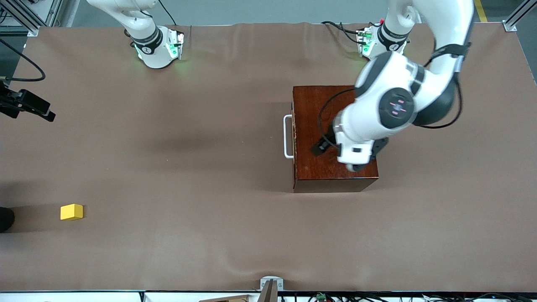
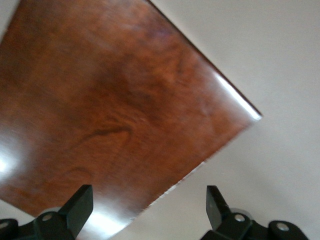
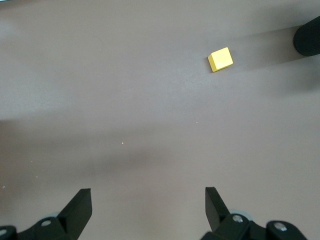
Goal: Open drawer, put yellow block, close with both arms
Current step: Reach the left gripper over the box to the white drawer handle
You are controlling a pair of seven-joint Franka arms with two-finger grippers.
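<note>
The mahogany-coloured box (image 1: 312, 105) stands toward the left arm's end of the table. Its drawer is shut, and the white handle (image 1: 288, 136) faces the right arm's end. My left gripper (image 2: 150, 194) is open and empty above the box's glossy top (image 2: 115, 100), at one edge of it. In the front view the left arm's wrist (image 1: 361, 138) covers it. The yellow block (image 1: 71, 212) lies on the table toward the right arm's end, nearer to the front camera. My right gripper (image 3: 148, 193) is open and empty over bare table, and the block (image 3: 220, 59) lies well ahead of it.
Brown cloth (image 1: 188, 167) covers the table. A black rounded object (image 1: 5, 219) sits at the table's edge beside the yellow block and also shows in the right wrist view (image 3: 307, 37). A small metal bracket (image 1: 270, 283) sits at the front edge.
</note>
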